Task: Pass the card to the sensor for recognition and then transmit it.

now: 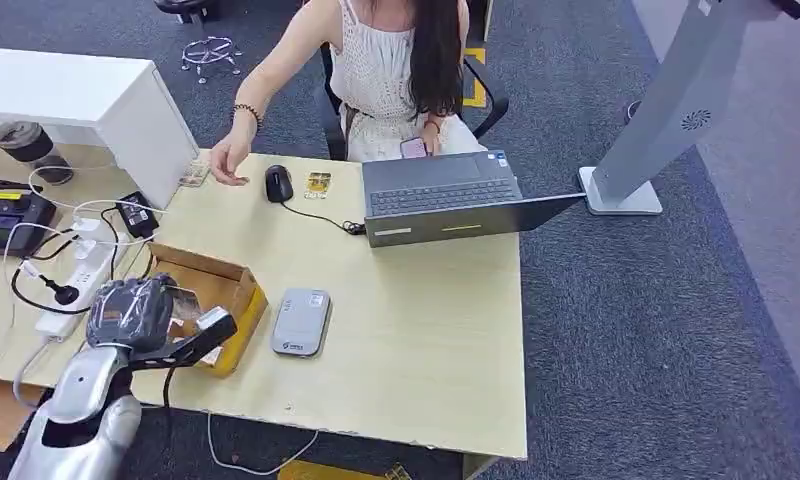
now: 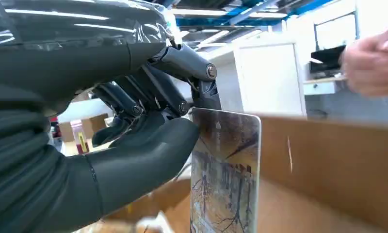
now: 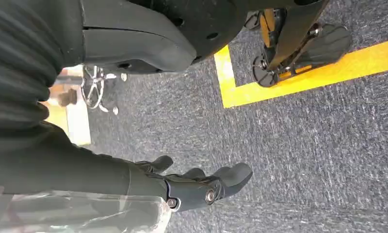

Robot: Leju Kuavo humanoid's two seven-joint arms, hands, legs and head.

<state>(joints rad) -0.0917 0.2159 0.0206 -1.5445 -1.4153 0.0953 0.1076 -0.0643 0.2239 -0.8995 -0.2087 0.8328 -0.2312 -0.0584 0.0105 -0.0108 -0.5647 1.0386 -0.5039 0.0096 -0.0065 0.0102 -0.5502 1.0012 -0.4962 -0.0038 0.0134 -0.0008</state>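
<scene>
Taking the reader [image 1: 301, 322] as the landmark: well to its left lie a power strip [image 1: 76, 275] and tangled cables, and just to its left sits the box [image 1: 238, 288], open-topped, at the desk [image 1: 416, 340] edge. The left hand [image 1: 134, 312] hovers over that box, thumb and fingers pinching the card [image 2: 225, 172], which stands upright inside the box with a cardboard wall close behind it. The reader itself lies flat on the desk, apart from the box. Beyond it, toward the far edge, are a mouse [image 1: 278, 183] and a person's hand [image 1: 226, 162] held in the air near it; to its right and farther back, a laptop [image 1: 446, 198]. The right hand [image 3: 202, 187] hangs toward the carpet, fingers loosely apart, holding nothing. The risk I see is in the lift: the pinch takes only the card's top edge, so it could pivot or slip out as the arm swings toward the reader, or the lower edge could catch the box wall on the way up. A tilted card may also meet the reader at an angle and fail to register.
</scene>
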